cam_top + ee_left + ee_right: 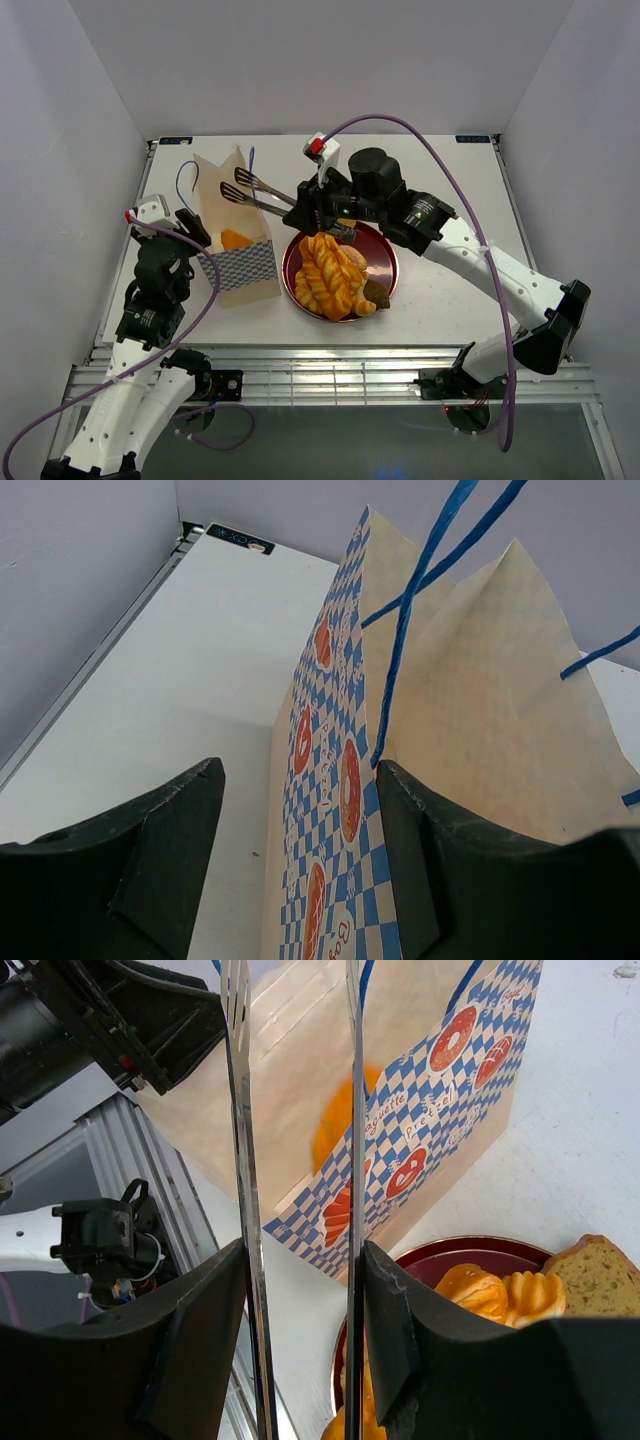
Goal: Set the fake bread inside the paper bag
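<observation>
The paper bag [240, 245] stands upright and open at the left of the table; it also shows in the left wrist view [470, 710] and the right wrist view [440, 1070]. One orange bread piece [236, 239] lies inside it, also seen in the right wrist view [335, 1120]. More fake bread [330, 275], a twisted braid, rolls and a brown slice [600, 1270], lies on the dark-red plate [388, 255]. My right gripper [312, 205] [300, 1260] is part open around metal tongs [255, 190] [240, 1110], whose empty open tips hang over the bag's mouth. My left gripper [200, 240] [300, 770] is open, straddling the bag's left wall.
The plate stands right beside the bag. Grey walls close in the table on the left, back and right. A metal rail frame [330, 385] runs along the near edge. Purple cables [470, 190] loop from both arms.
</observation>
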Robot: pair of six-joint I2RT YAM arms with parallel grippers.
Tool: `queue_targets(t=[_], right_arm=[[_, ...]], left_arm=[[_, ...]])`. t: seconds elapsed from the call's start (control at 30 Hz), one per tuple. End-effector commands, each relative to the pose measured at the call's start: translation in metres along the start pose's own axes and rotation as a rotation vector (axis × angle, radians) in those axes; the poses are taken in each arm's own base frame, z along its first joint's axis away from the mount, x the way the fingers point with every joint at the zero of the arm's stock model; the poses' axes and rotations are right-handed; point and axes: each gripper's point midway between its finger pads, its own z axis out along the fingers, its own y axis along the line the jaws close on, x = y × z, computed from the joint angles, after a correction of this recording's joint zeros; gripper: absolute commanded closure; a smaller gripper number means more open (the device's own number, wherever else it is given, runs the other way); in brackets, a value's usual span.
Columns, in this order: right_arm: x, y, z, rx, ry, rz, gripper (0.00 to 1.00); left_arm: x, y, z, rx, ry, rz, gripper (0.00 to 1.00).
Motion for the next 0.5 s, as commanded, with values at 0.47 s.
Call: queue_targets(t=[0.47], right_arm=[[-0.037,0.044,-0.039,-0.177,-0.116,-0.081,0.49]], left_arm=[[0.005,-0.002,0.003,0.001,0.019,0.006,0.28]])
